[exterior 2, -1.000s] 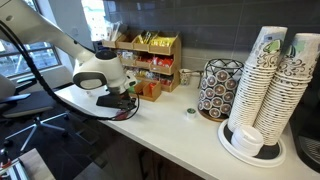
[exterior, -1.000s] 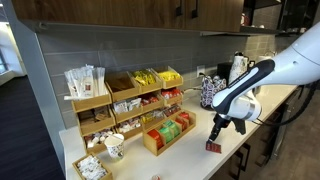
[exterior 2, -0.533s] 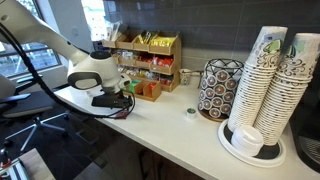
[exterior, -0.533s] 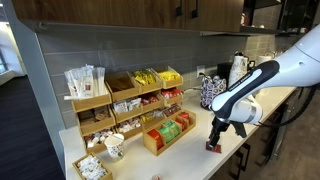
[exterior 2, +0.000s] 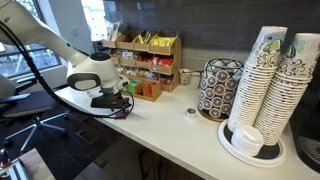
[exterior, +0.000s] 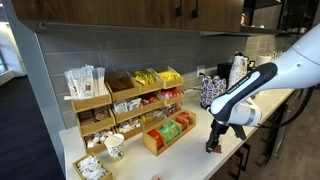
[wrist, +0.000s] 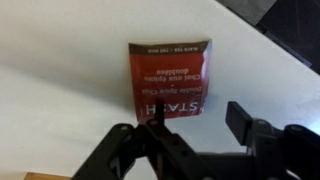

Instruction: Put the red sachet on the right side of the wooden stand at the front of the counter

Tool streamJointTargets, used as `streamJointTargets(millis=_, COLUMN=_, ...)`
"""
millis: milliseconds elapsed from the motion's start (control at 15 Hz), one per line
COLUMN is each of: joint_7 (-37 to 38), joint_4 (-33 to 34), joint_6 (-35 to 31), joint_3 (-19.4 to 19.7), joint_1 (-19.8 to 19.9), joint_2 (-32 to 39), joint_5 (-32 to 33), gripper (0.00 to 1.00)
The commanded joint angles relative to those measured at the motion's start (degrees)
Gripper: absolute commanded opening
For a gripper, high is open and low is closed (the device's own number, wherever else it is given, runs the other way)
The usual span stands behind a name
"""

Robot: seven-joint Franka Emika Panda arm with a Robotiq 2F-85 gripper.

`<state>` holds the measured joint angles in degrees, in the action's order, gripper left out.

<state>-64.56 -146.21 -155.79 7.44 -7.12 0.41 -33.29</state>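
The red sachet (wrist: pixel 165 70) lies flat on the white counter (wrist: pixel 60 80) in the wrist view. My gripper (wrist: pixel 197 115) is open just above it, with one finger over the sachet's near edge and the other finger over bare counter beside it. In both exterior views the gripper (exterior: pixel 211 145) (exterior 2: pixel 125 101) is low over the counter (exterior: pixel 190 158) near its front edge. It is to the right of the wooden stand (exterior: pixel 168 133) (exterior 2: pixel 148 88) with its green, orange and red packets. The sachet is only a dark speck under the fingers there.
A larger tiered wooden rack (exterior: pixel 125 95) stands against the wall behind the stand. A patterned holder (exterior 2: pixel 217 88), stacked paper cups on a plate (exterior 2: pixel 272 80), a small lid (exterior 2: pixel 189 113), a cup (exterior: pixel 114 146) and a tray (exterior: pixel 90 167) also stand on the counter.
The gripper has sunk slightly and shifted a little toward the counter's front edge. The sachet that lay red below the fingers still lies on the counter.
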Motion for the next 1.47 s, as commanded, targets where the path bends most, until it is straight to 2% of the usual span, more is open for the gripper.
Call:
streamJointTargets(millis=0, joint_7=-0.65, joint_4=-0.54, joint_6=-0.41, joint_3=0.06, joint_1=0.06, joint_2=0.85, joint_5=0.87, gripper=0.38)
streamJointTargets(millis=200, joint_7=-0.79, joint_4=-0.21, joint_6=-0.41, joint_3=0.09, joint_1=0.15, joint_2=1.24, joint_5=0.64, gripper=0.18)
streamJointTargets(millis=267, joint_7=-0.82, joint_4=-0.13, joint_6=-0.46, joint_3=0.07, joint_1=0.14, joint_2=1.27, joint_5=0.59, gripper=0.04)
streamJointTargets(millis=333, joint_7=-0.79, joint_4=-0.10, joint_6=-0.52, joint_3=0.07, joint_1=0.15, joint_2=1.25, joint_5=0.61, gripper=0.01)
streamJointTargets(millis=600, joint_7=-1.29, joint_4=-0.18, joint_6=-0.49, joint_3=0.18, joint_1=0.30, joint_2=0.26, joint_5=-0.34, gripper=0.00)
streamJointTargets(millis=800, joint_7=-3.53, joint_4=-0.45, joint_6=0.06, joint_3=0.27, joint_1=0.41, joint_2=-3.14, joint_5=-3.99, gripper=0.00)
streamJointTargets(millis=933, joint_7=-7.56, joint_4=-0.32, joint_6=-0.19, joint_3=0.20, joint_1=0.11, joint_2=-5.67, joint_5=-9.06, gripper=0.00)
streamJointTargets(millis=1267, joint_7=-26.38, joint_4=1.35, joint_6=-1.23, joint_3=0.64, joint_1=-2.56, joint_2=-10.87, joint_5=-25.68, gripper=0.00)
streamJointTargets(millis=1333, joint_7=-20.89, joint_4=1.86, joint_6=-0.43, joint_3=0.05, joint_1=-1.12, joint_2=-9.03, joint_5=-20.96, gripper=0.01)
streamJointTargets(millis=1400, joint_7=-23.12, joint_4=2.00, joint_6=-0.43, joint_3=0.05, joint_1=-1.43, joint_2=-9.94, joint_5=-22.88, gripper=0.01)
